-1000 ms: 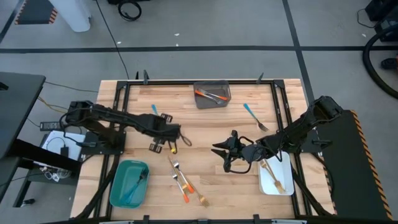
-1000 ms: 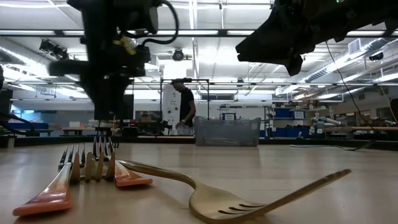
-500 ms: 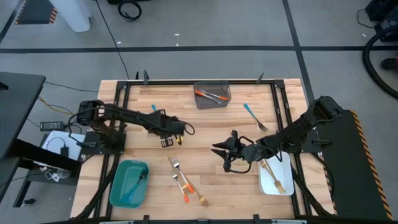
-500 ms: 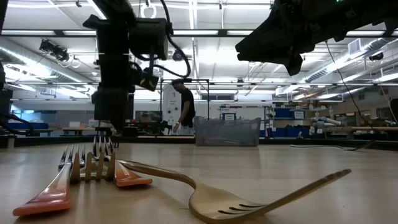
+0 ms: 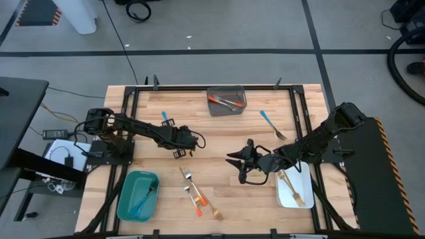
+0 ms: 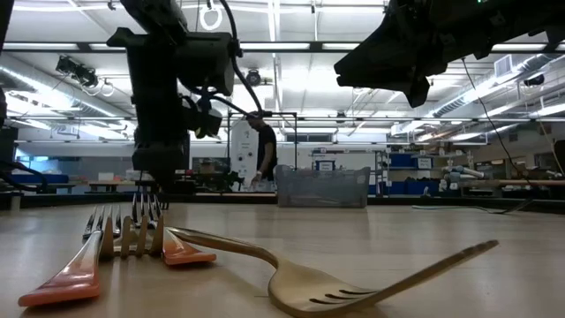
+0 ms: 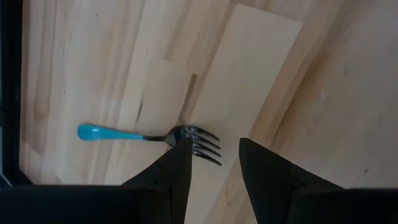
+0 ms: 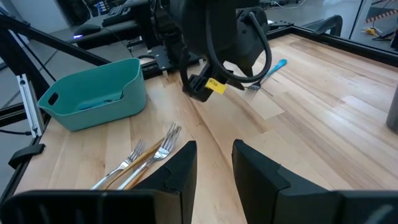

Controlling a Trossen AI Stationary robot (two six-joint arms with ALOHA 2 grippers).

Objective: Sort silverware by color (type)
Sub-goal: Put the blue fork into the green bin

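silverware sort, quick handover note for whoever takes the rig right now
Left gripper: open, empty, mid-table, over a blue fork seen between its fingers.
Right gripper: open, empty, waiting right of centre.
Done: orange pieces in the grey bin, blue ones in the teal bin, gold ones in the white bin.
Left: the blue fork under the left gripper, a second blue fork by the right arm, and a front cluster of orange-handled and gold forks.

A teal bin (image 5: 137,195) sits at the counter's (image 5: 219,133) near left, a grey bin (image 5: 226,101) at its far edge, a white bin (image 5: 293,190) near right.
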